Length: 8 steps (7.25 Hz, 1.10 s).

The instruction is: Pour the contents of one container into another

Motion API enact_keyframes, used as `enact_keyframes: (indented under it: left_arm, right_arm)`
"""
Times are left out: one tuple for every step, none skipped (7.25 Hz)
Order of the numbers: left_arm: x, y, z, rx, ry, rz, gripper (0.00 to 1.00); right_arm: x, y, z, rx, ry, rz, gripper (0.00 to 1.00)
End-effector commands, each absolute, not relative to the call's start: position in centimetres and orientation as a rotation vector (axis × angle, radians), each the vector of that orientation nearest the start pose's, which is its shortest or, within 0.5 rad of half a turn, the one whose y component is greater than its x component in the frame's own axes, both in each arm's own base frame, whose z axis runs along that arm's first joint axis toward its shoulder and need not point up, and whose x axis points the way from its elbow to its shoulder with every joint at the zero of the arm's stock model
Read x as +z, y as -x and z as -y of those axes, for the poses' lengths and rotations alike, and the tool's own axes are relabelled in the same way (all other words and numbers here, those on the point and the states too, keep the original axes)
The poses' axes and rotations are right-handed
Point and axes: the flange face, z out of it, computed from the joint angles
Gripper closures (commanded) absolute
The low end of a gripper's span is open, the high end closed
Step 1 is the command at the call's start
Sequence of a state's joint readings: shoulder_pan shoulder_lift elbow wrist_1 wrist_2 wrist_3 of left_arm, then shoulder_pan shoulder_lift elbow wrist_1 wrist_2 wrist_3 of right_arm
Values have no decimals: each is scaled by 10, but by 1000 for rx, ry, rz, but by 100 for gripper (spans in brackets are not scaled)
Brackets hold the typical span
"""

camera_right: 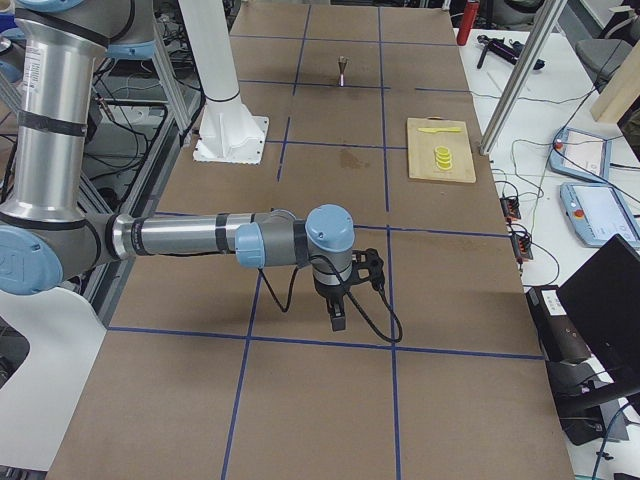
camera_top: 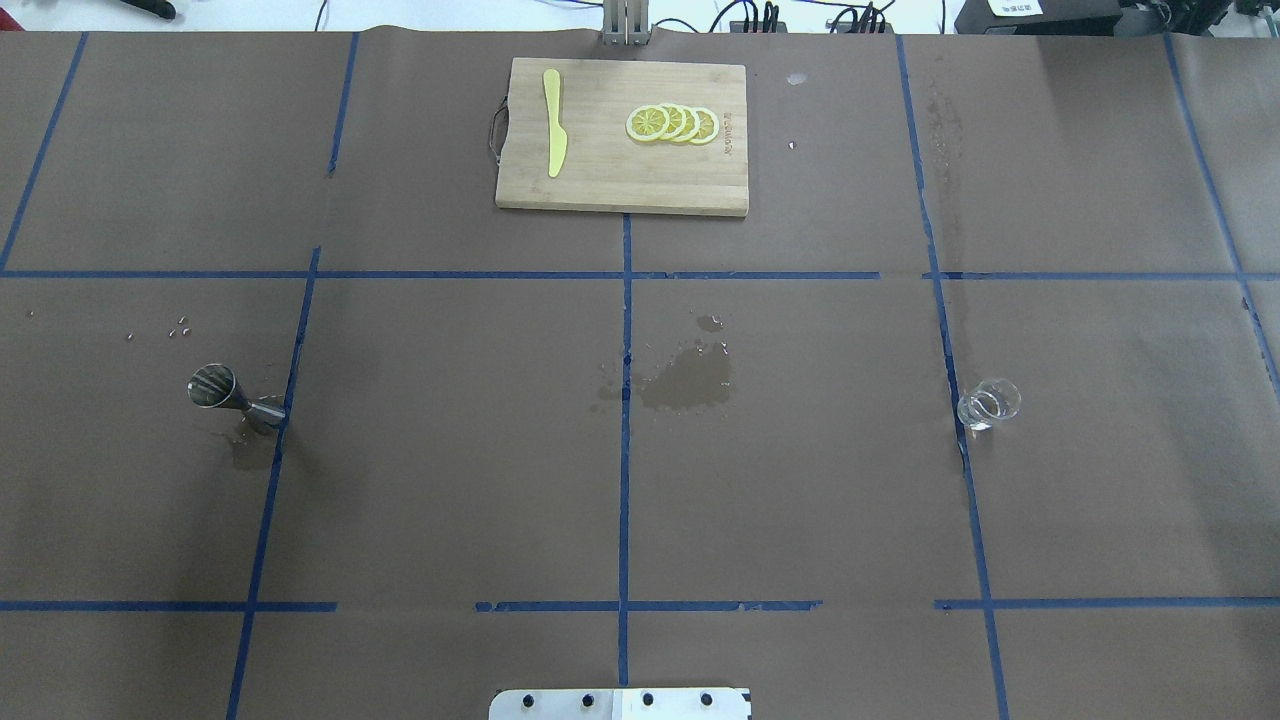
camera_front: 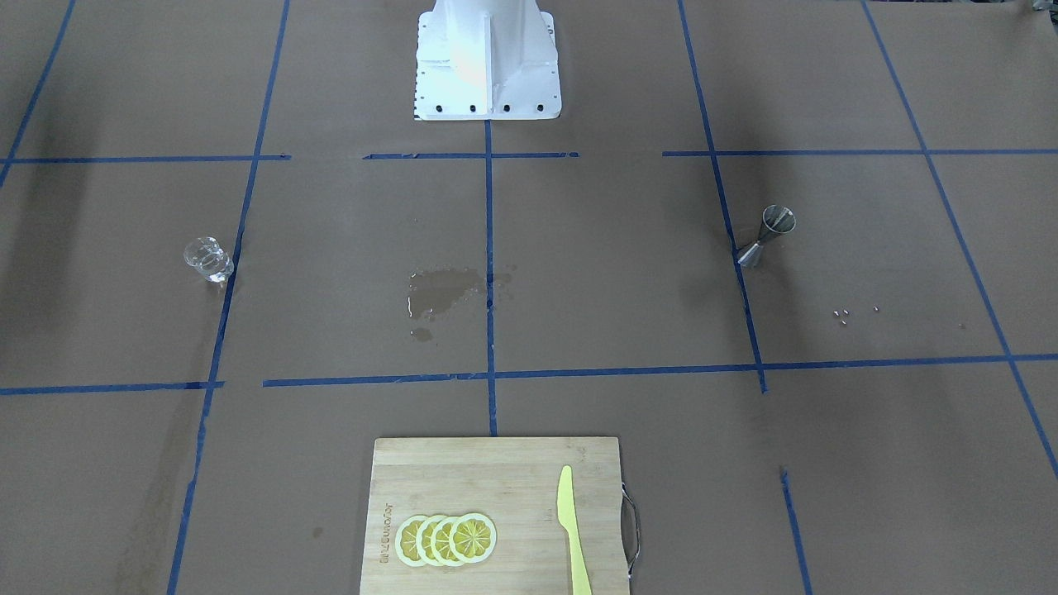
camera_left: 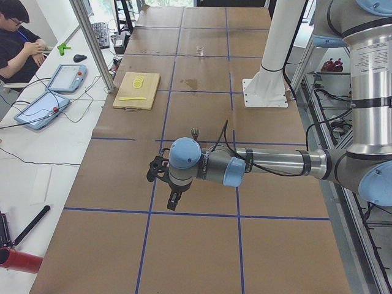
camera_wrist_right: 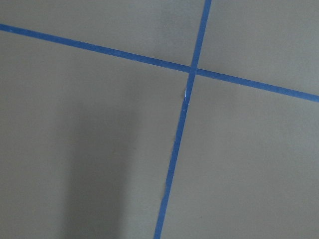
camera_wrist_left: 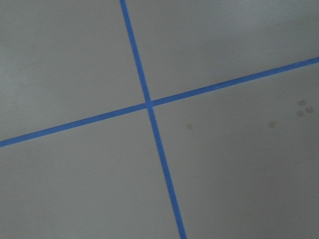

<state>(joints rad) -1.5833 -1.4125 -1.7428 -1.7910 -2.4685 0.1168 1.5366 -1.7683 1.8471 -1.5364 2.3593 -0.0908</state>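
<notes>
Glass tumbler: stands upright on the robot's right half of the table, base touching a blue tape line. Contents: cannot tell.

Jigger: stands on one cone on the robot's left half, open mouth up, foot against another tape line. Sits well apart from the glass tumbler, with a wet patch on the brown paper between them, beside the centre line. Shows a smaller damp mark just beside its foot and a few small bits near it.

Left gripper: hangs pointing down over the table end on the robot's left, well apart from the jigger. Appears only in the exterior left view. Spread or pressed together: spread.

Right gripper: hangs pointing down over the opposite table end, well apart from the glass tumbler. Appears only in the exterior right view. Spread or pressed together: spread.

Wrist views: show only brown paper and crossing tape lines.

Cutting board: lies at the far edge, opposite the robot base. Carries a row of overlapping lemon slices and a yellow knife, set apart from each other.
</notes>
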Motion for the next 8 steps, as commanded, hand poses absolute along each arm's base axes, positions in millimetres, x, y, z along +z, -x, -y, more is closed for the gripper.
enact_keyframes:
  left_arm:
    - [585, 55, 438, 268, -392, -983, 0]
    - [575, 55, 437, 247, -437, -988, 0]
    - [562, 53, 439, 184, -458, -1003, 0]
    - [554, 50, 436, 161, -510, -1010, 0]
    - [544, 33, 437, 161, -539, -1015, 0]
    - [533, 15, 439, 135, -592, -992, 0]
    - [524, -15, 439, 128, -630, -1003, 0]
    - [511, -42, 435, 110, -697, -1039, 0]
  right_arm:
    - [592, -44, 432, -172, -157, 841, 0]
    - [589, -41, 437, -184, -163, 835, 0]
    - [589, -40, 438, -187, -163, 835, 0]
    - [589, -39, 438, -189, -164, 835, 0]
    - [589, -39, 438, -190, -164, 835, 0]
    - [588, -39, 438, -190, -164, 837, 0]
    - [589, -39, 437, -189, -163, 835, 0]
    - [590, -39, 437, -188, -161, 836, 0]
